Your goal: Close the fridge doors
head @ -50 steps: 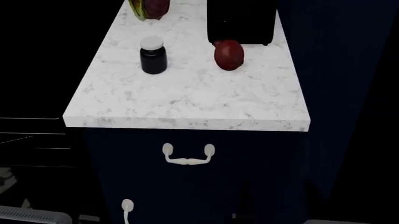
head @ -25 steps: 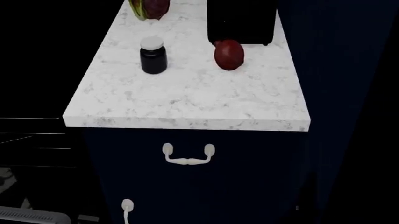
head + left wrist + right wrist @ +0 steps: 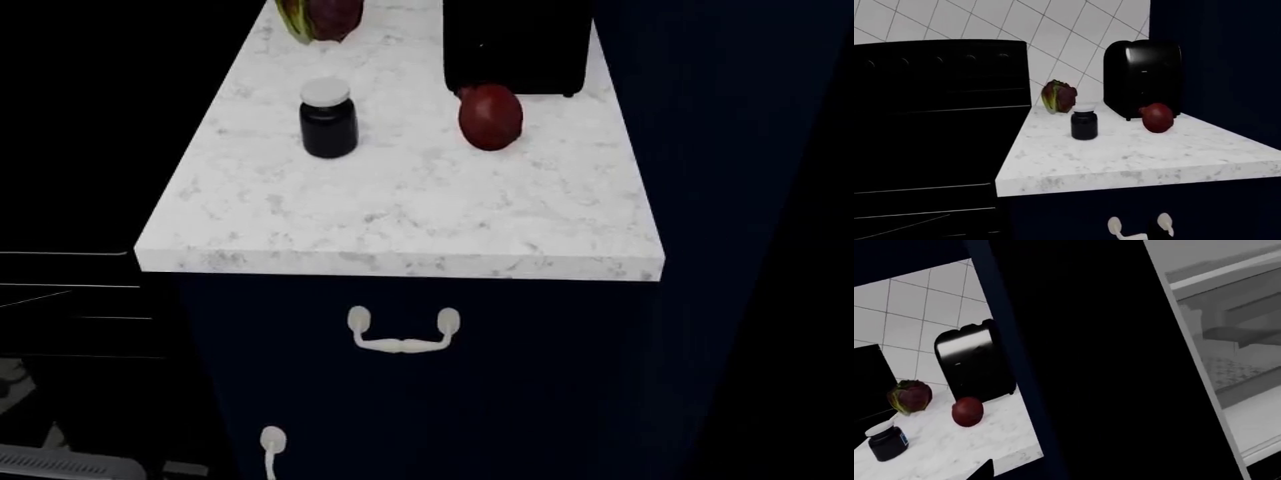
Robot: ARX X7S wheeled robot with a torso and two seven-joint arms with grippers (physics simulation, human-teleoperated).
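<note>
In the right wrist view one of the fridge doors stands open as a tall glossy black panel filling the middle. Its white inner lining runs along one edge, with pale fridge shelves behind it. No long door handle shows. A dark pointed tip at the frame's edge may be a right fingertip. In the left wrist view a dark sliver overlaps the cream handle; the jaws themselves do not show. Neither gripper appears in the head view, where black fills the far right.
A white marble counter carries a dark jar, a red fruit, a black toaster and a leafy vegetable. The navy cabinet below has cream handles. A black range stands left; a navy panel right.
A small grey shape at the head view's lower right has dropped out of sight. The grey part at the lower left sits slightly lower. The counter and its objects have not moved.
</note>
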